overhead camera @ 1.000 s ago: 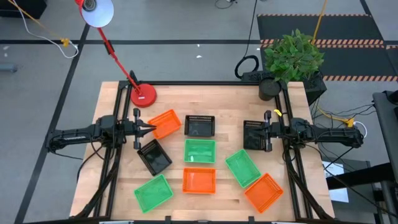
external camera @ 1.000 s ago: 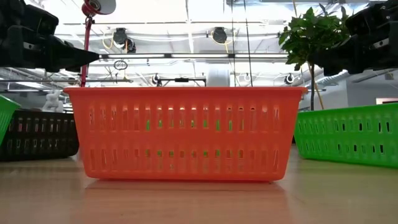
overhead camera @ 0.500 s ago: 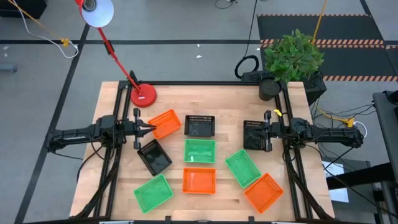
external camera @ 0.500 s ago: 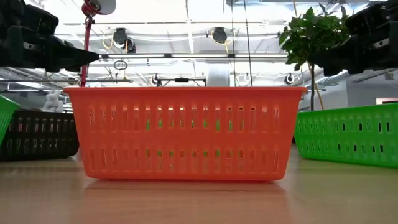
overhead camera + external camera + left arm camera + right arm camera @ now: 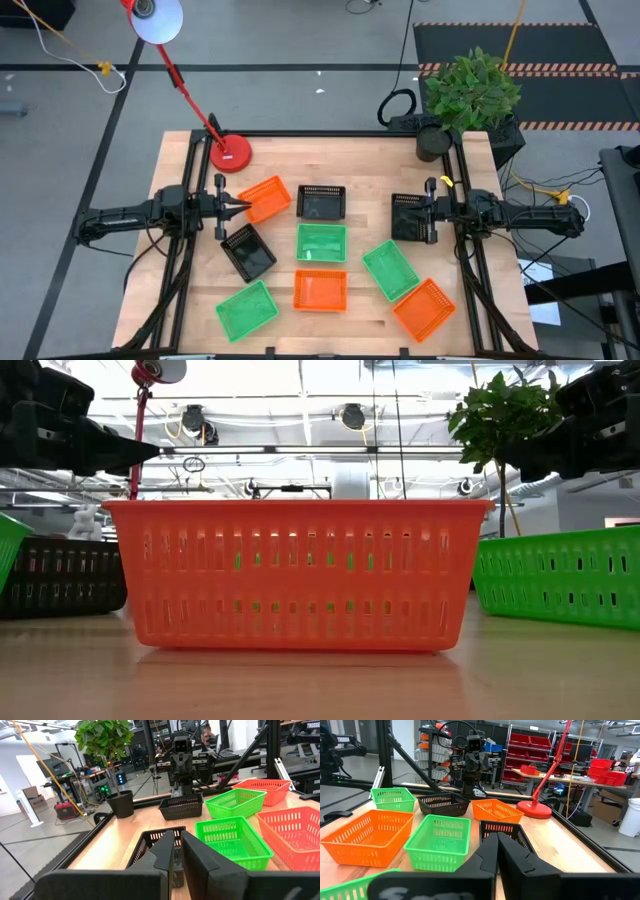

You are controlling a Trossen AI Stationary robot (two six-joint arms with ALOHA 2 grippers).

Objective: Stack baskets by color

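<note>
Nine baskets lie scattered singly on the table. Orange baskets sit at back left, front middle and front right. Green baskets are in the middle, right of it and at front left. Black baskets stand at the back middle, left and right. My left gripper hovers beside the back orange basket, fingers nearly together, empty. Over the right black basket, my right gripper is shut and empty, its fingers touching.
A red lamp base stands at the back left corner, its arm leaning out over the floor. A potted plant sits at the back right corner. Bare wood shows along the back edge and between the baskets.
</note>
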